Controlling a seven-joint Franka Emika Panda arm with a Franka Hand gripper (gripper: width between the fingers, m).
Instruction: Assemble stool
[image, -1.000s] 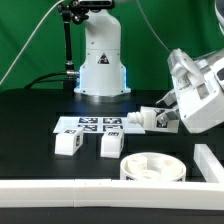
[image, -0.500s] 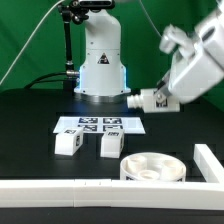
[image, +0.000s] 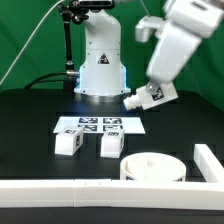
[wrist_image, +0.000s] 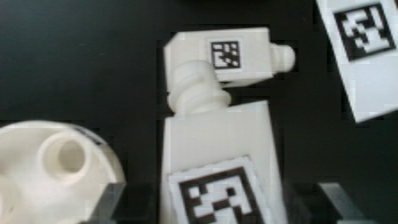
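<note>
**Figure.** Stool assembly on a black table (image: 30, 120), exterior and wrist views.

**Surroundings.** The robot base (image: 100, 60) stands at the far centre, with a green backdrop (image: 25, 40) behind it. The marker board (image: 100, 125) lies flat in mid-table. A white rail (image: 60, 190) runs along the near edge and turns up the exterior view's right side. It crosses in front of the seat (image: 152, 167), which lies flat at the near right, just inside the rail.

**Gripper.** The gripper (image: 155, 93) hangs above the table, to the exterior view's right of the marker board. Its jaws are clamped on the held leg (image: 136, 100). This leg is clear of the table and tilted, with its free end pointing down and to the exterior view's left.

**Counts.**
- Legs: three. One is held and two lie loose on the table, just nearer than the marker board and apart from each other: the left leg (image: 68, 143) and the right leg (image: 110, 145).
- Seat: one.
- Marker board: one.

**Hidden or unclear.**
- The rail hides the seat's near rim.
- The arm's upper links are cut off by the frame.
- In the wrist view the fingers (wrist_image: 111, 205) show only as two dark strips flanking the held leg, so pad contact cannot be made out there.
- In the same view the seat and the marker board appear only in part.
- A tagged white block shows past the held leg's threaded end, and it cannot be told which loose leg it is.
</note>
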